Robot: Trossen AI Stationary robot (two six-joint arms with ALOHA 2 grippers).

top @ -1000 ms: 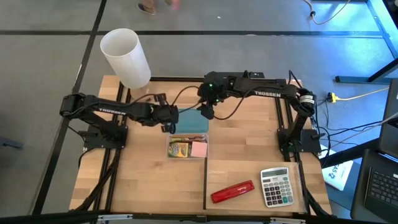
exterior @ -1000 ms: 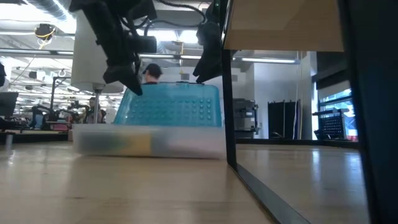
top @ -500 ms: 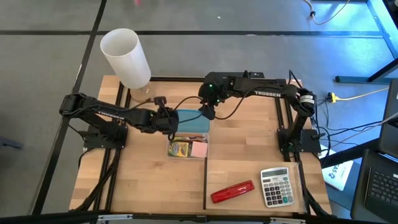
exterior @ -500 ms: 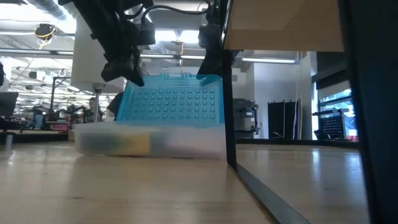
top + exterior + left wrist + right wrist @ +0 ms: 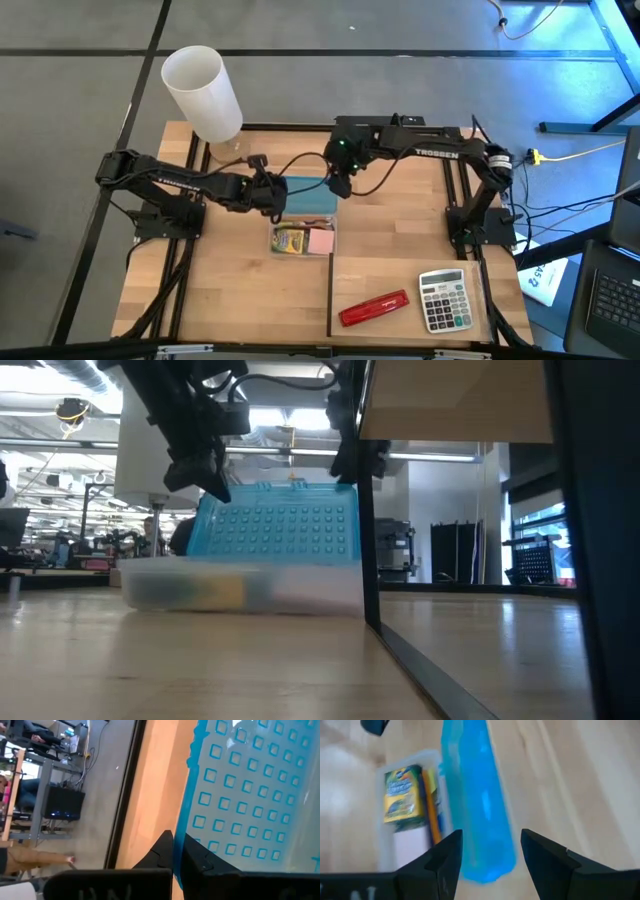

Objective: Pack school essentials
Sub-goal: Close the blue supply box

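Since a second ago my left gripper (image 5: 272, 193) has stayed at the blue lid (image 5: 308, 196), pinched shut beside it; my half-open, empty right gripper (image 5: 340, 186) should push it down evenly.

You can read "TROSSEN" in white letters on the right arm (image 5: 430, 152), which lies at about one o'clock from the middle of the table (image 5: 390, 255) in the high view. The left arm (image 5: 175, 180), at about nine o'clock, carries the same kind of white lettering, too small to make out. The print on the crayon box (image 5: 400, 792) is blurred and unreadable.
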